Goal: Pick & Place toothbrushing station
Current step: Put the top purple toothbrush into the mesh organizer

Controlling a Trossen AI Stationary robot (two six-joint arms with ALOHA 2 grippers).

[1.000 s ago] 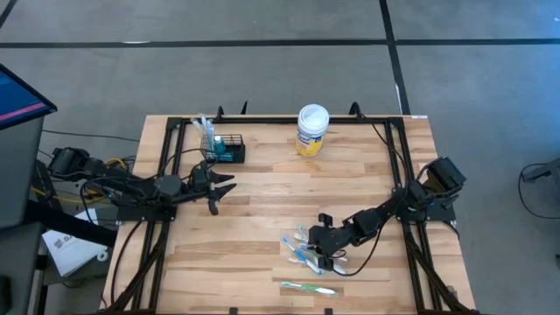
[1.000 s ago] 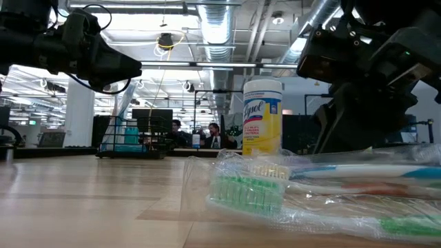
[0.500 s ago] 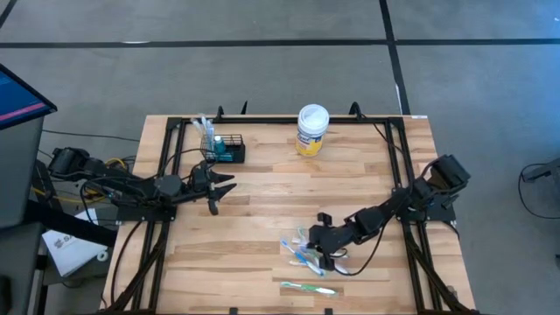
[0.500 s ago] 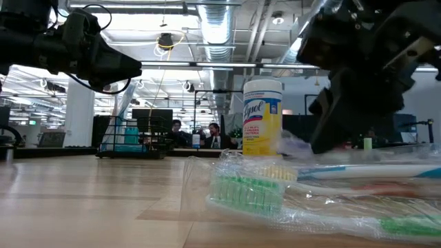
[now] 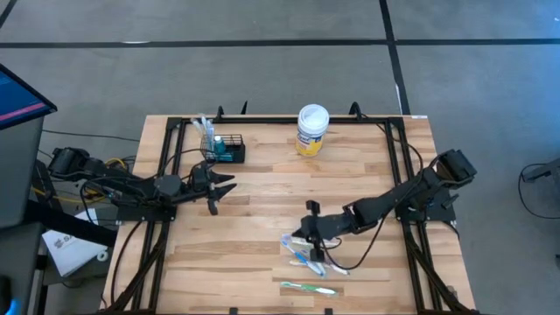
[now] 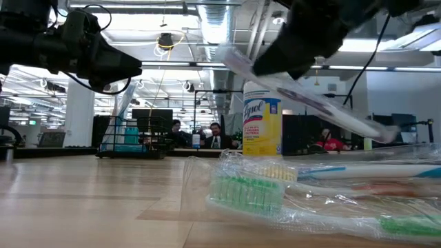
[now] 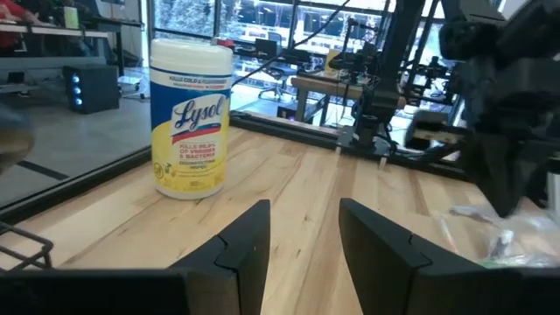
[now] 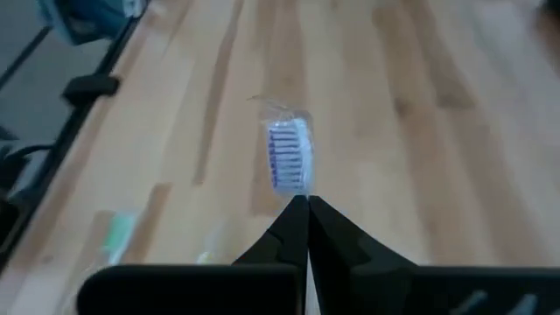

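The right gripper (image 5: 308, 233) held a wrapped toothbrush (image 8: 287, 157) in closed fingers, lifted above the surface (image 5: 262, 210). The basket (image 5: 223, 147) stood well apart, at the far left. Several toothbrushes (image 5: 306, 255) remained unplaced. The left gripper (image 5: 219, 186) waited near the basket, fingers parted.

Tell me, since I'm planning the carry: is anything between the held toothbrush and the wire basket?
Nothing visible. The right tool holds a wrapped toothbrush above the other toothbrushes; the wire basket sits at the far left. The left tool hovers beside that line.
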